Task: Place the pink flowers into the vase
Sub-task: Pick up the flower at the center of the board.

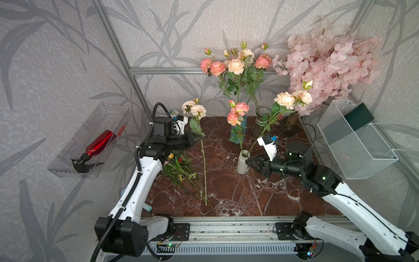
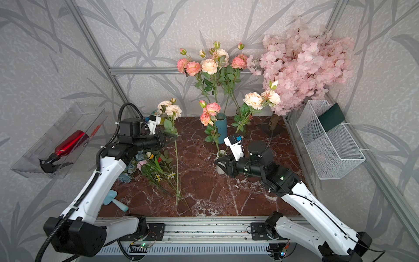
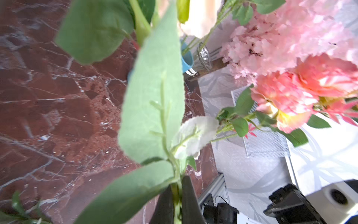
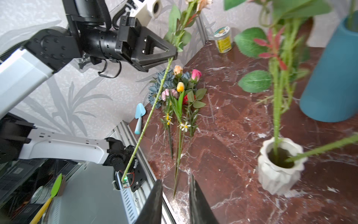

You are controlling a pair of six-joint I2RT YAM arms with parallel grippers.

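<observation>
The surface [image 1: 226, 192] is dark red-brown marble veined with white. The pink flowers [image 1: 238, 108] run from salmon to pale peach on green stems. The vase [image 1: 243, 164] is ribbed white, the tall vase [image 2: 221, 127] teal, the blossom tree [image 1: 328, 61] pale pink, the wall [image 1: 68, 68] grey with darker leaf shapes, and the spray bottle [image 1: 98, 144] red.

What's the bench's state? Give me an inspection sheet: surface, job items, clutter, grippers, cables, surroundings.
Surface: brown marble tabletop, white-veined.
Job's things: white vase holds two sprays; third spray gripped, not yet in.
Clutter: mixed bouquet lying flat; blue trowel; tin; blue vase; glass vase.
Grippers: left gripper shut on third spray's stem; right gripper open, empty, beside white vase.
Cables: black conduit along left arm.
Surroundings: blossom tree, wire basket, wall tray holding red spray bottle.
</observation>
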